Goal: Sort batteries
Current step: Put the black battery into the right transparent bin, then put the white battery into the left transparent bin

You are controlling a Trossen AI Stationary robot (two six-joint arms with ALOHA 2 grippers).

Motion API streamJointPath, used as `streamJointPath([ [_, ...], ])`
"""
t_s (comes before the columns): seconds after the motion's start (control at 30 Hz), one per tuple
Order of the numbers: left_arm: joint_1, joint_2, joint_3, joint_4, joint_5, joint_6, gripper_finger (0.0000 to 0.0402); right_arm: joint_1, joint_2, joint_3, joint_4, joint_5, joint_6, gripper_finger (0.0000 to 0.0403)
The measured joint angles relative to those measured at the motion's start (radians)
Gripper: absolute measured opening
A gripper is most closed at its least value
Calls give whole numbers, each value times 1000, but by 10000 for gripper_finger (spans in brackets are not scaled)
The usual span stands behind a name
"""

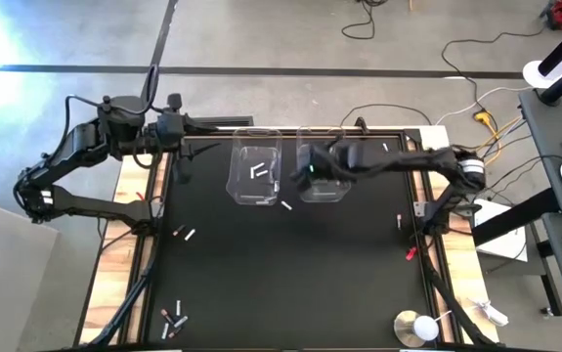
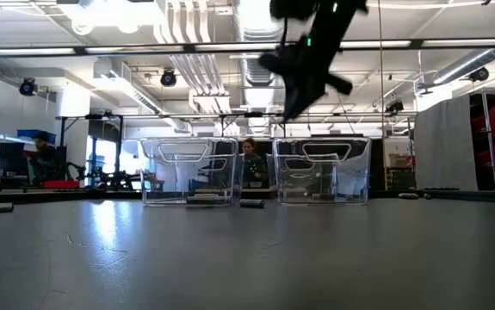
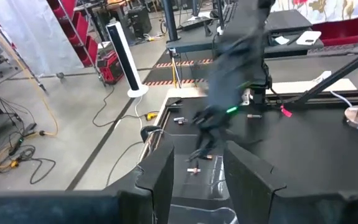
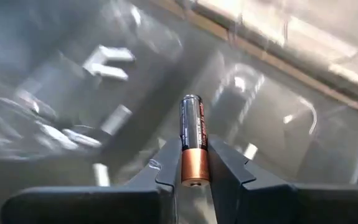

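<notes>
- High view: the right end effector (image 1: 310, 172) hovered over the right clear bin (image 1: 322, 186); the left bin (image 1: 254, 176) held white batteries (image 1: 258, 172), with others scattered on the black counter (image 1: 290, 274). The left end effector (image 1: 191, 150) waited at the counter's far left edge.
- Low view: the right end effector (image 2: 294, 95) hung above the bins.
- Left wrist view: its fingers (image 3: 163, 180) stood apart, released.
- Right wrist view: the end effector (image 4: 194, 168) clenched a dark, copper-ended battery (image 4: 192, 138), upright between its fingers.
</notes>
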Motion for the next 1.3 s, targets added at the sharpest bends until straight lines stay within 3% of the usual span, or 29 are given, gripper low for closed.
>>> streamJointPath([
  [0.3, 0, -18, 0, -2, 1, -62, 119, -232, 172, -5, -8, -236, -174, 51],
  [0.47, 0, -34, 0, -5, 1, -104, 119, -274, 235, -4, -5, -285, -210, 56],
  [0.77, 0, -52, 0, -6, 0, -124, 119, -273, 278, -3, 2, -282, -240, 64],
  [1.0, 0, -49, 0, -6, 0, -128, 119, -272, 263, -4, 0, -280, -240, 95],
  [1.3, 0, -47, 0, -5, 0, -109, 119, -230, 62, 9, 7, -259, -228, 156],
])
